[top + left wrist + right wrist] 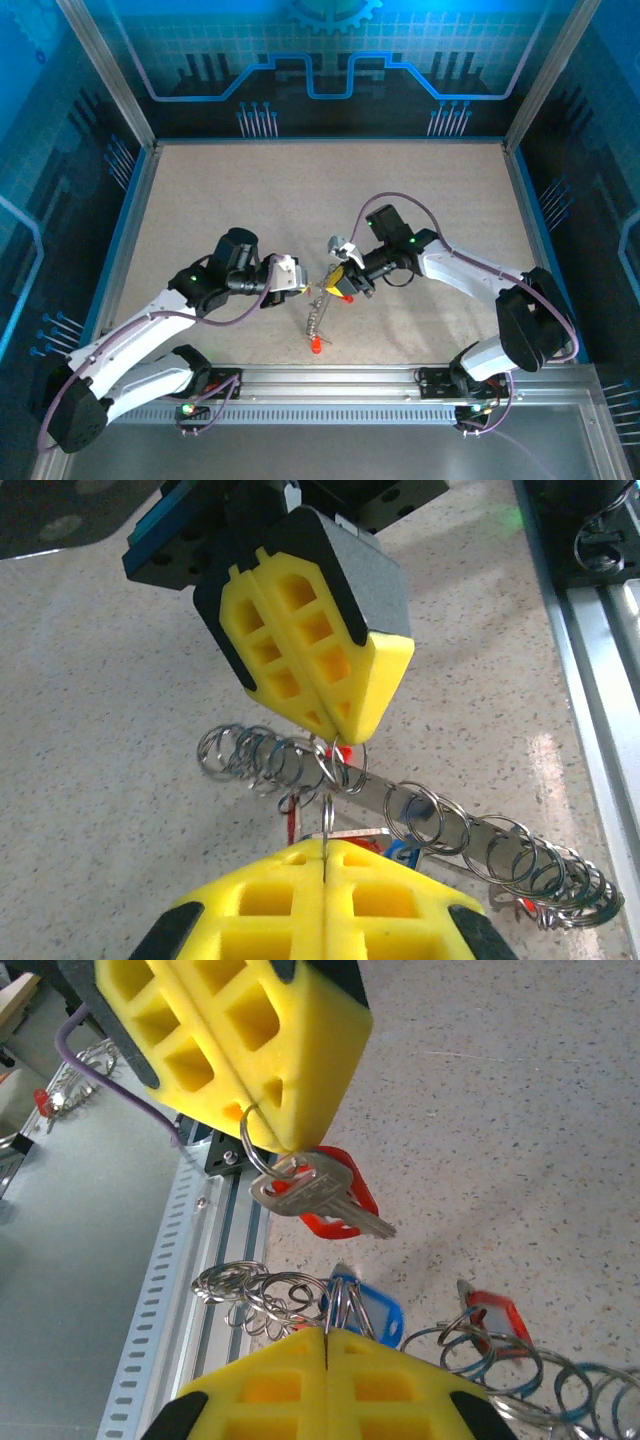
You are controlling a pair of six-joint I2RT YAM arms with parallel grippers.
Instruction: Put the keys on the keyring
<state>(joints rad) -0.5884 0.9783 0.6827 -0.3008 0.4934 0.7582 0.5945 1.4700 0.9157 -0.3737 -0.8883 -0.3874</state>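
The keyring (pixel 480 837) shows as a grey metal band strung with several small split rings, hanging between both grippers above the table (pixel 314 322). My left gripper (pixel 327 848) is shut on one small ring that carries a silvery key (pixel 320 1192) with a red tag behind it. Facing it tip to tip, my right gripper (pixel 325 1332) is shut on a ring of the bunch next to a blue tag (pixel 378 1312). A red tag (pixel 495 1318) dangles farther along the band. In the top view the left gripper (pixel 305 288) and right gripper (pixel 328 288) nearly touch.
The aluminium rail (pixel 330 380) runs along the near edge, just below the hanging bunch. A purple cable (pixel 110 1080) loops beside the left gripper. Blue walls (pixel 130 180) fence the speckled table (pixel 330 200), which lies open toward the front.
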